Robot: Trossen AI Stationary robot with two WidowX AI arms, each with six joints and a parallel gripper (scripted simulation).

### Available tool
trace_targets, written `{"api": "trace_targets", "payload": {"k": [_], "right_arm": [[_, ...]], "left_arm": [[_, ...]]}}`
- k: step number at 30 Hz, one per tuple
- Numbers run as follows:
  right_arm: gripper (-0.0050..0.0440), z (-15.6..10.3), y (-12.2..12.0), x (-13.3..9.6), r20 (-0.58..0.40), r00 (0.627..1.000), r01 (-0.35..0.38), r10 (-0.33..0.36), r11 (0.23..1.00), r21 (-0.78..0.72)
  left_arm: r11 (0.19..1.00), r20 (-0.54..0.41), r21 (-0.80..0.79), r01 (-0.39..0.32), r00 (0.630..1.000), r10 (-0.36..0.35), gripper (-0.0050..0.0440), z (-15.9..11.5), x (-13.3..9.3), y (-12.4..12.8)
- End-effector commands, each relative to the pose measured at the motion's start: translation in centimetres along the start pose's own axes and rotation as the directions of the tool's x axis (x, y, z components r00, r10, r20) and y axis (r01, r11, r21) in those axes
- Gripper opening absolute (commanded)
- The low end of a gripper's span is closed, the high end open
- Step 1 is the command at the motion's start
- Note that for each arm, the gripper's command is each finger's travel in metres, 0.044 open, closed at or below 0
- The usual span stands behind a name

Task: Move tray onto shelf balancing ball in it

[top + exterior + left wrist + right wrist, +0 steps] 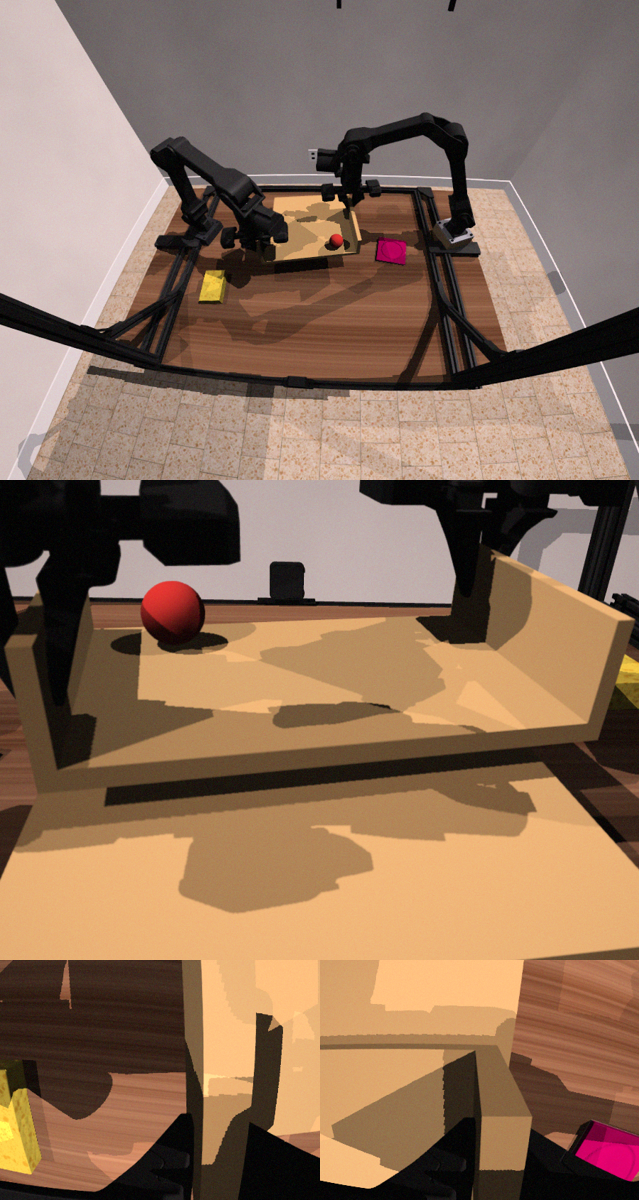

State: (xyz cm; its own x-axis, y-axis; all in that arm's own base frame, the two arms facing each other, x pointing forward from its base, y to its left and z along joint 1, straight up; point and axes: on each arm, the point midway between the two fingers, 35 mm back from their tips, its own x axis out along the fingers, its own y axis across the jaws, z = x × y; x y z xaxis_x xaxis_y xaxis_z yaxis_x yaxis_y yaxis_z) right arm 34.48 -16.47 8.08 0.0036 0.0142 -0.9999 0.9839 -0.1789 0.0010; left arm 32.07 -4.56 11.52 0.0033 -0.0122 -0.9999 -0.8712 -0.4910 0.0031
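Evidently, from the top, the tray hung between the left tool and the right tool, above the bench and partly short of the shelf. The ball sat in it, nearer the right tool, apart from its fingers.

In the exterior view, shade lay beneath the tray; whether its far edge touched anything, I could not tell. Carrying it well called for both tools to travel together, slowly and level, since one lagging or dipping could roll the ball.

In the left wrist view, the left tool was narrow, pinching an end wall.

In the right wrist view, the right tool gripped the opposite wall just as narrowly, with shelf beyond its fingertips. Release wanted full support first, then gentle opening.
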Motion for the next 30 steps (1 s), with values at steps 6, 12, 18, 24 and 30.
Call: {"api": "trace_targets", "payload": {"k": [6, 12, 18, 24, 30], "right_arm": [[0.0020, 0.35, 0.02, -0.21, 0.013, 1.000, 0.001, -0.001, 1.000, 0.001], [0.0020, 0.42, -0.01, -0.07, 0.001, 1.000, -0.003, 0.003, 1.000, 0.001], [0.0020, 0.67, -0.04, -0.32, 0.024, 1.000, 0.002, -0.002, 1.000, 0.001], [0.0020, 0.92, -0.09, -0.22, 0.014, 1.000, 0.001, -0.001, 1.000, 0.001], [0.0020, 1.07, -0.12, 0.00, -0.009, 1.000, -0.004, 0.004, 1.000, 0.001]], "left_arm": [[1.000, 0.010, 0.001, 0.003, 1.000, -0.003, 0.0020, 0.45, 0.07, 0.04], [1.000, -0.002, 0.001, 0.000, 1.000, 0.000, 0.0020, 0.53, -0.07, 0.02], [1.000, 0.022, 0.001, 0.005, 1.000, -0.005, 0.0020, 0.78, 0.17, -0.02], [1.000, 0.011, 0.001, 0.003, 1.000, -0.003, 0.0020, 1.02, 0.06, -0.07], [1.000, -0.011, 0.001, -0.002, 1.000, 0.002, 0.0020, 1.18, -0.16, -0.10]]}}
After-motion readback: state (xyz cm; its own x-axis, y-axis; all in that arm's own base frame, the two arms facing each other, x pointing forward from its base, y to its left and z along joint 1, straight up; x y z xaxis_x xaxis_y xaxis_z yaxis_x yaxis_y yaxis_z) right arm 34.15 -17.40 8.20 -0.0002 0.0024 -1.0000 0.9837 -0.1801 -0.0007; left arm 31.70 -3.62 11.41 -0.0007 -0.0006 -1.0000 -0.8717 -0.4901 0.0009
